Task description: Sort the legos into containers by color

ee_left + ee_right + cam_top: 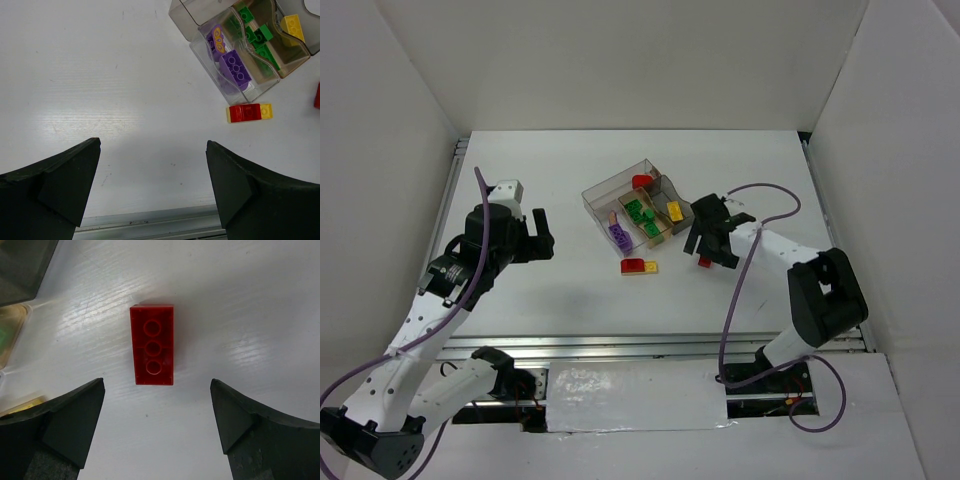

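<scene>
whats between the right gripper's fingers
A red lego lying flat on the table, hollow underside up, touching neither finger of the right gripper; the right wrist view shows it.

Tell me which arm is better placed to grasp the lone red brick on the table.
Right. The open right gripper hangs directly above the red brick, a finger on each side. The left gripper is far away.

I can read no text, label, brand or number on any of my three feeds. The nearest thing to a mark is a yellow oval pattern printed on one purple piece point(218, 36) lying in the clear compartment of the containers point(207, 70). It forms no letters or digits I can make out.
</scene>
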Robot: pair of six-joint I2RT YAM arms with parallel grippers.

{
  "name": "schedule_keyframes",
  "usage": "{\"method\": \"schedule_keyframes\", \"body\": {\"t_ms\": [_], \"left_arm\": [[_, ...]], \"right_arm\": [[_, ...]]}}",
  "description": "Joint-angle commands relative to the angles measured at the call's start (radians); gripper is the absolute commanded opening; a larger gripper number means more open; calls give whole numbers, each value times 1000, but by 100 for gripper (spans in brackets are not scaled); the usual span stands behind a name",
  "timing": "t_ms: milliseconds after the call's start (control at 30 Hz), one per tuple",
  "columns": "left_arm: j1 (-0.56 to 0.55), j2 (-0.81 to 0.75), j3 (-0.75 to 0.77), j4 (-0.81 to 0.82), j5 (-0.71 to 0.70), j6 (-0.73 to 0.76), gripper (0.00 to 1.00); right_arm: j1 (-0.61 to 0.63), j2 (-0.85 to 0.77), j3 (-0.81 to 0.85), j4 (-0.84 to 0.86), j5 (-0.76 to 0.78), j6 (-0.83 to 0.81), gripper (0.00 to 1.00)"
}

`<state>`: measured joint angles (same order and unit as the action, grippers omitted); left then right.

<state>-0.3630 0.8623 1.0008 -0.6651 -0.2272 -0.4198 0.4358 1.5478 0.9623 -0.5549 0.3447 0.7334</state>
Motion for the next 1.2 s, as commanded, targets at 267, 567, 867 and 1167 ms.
{"method": "schedule_keyframes", "body": {"t_ms": [267,567,867,1167], "left_arm": [[4,-13,-1,24,0,9,100],[4,-14,-2,27,5,10,99],[6,-11,-1,21,-23,3,99],[9,3,-5,27,-12,1,100]], "right_arm": [[-97,129,45,20,-173,-100,68],[-100,17,58,41,-187,-114,0],[-20,142,493,6,-275,-112,0],[44,564,1028,14,-222,139,5]]}}
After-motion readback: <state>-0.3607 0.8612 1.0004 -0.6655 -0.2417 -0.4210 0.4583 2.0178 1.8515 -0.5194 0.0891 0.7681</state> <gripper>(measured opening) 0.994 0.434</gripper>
